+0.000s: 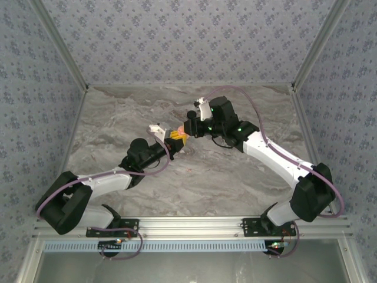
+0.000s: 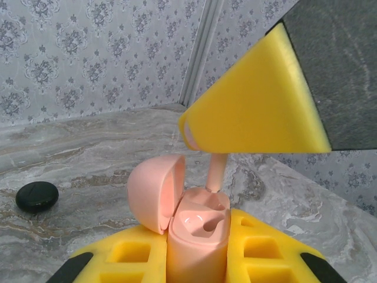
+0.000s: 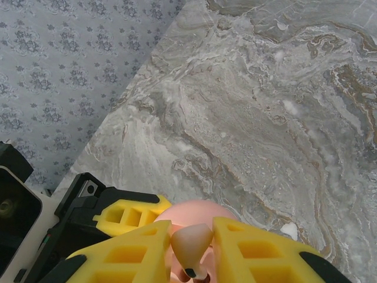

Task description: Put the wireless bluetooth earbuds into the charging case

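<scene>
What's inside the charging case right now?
In the charging case, lid open, the near well looks empty. A pink earbud, pinched in the right claw, has its stem at the far well; rim hides the tip.

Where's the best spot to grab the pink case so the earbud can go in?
Grip the charging case low on its body, from the end away from the opening, as the left gripper does. The lid hangs open sideways and the wells face outward, so the top must stay free.
</scene>
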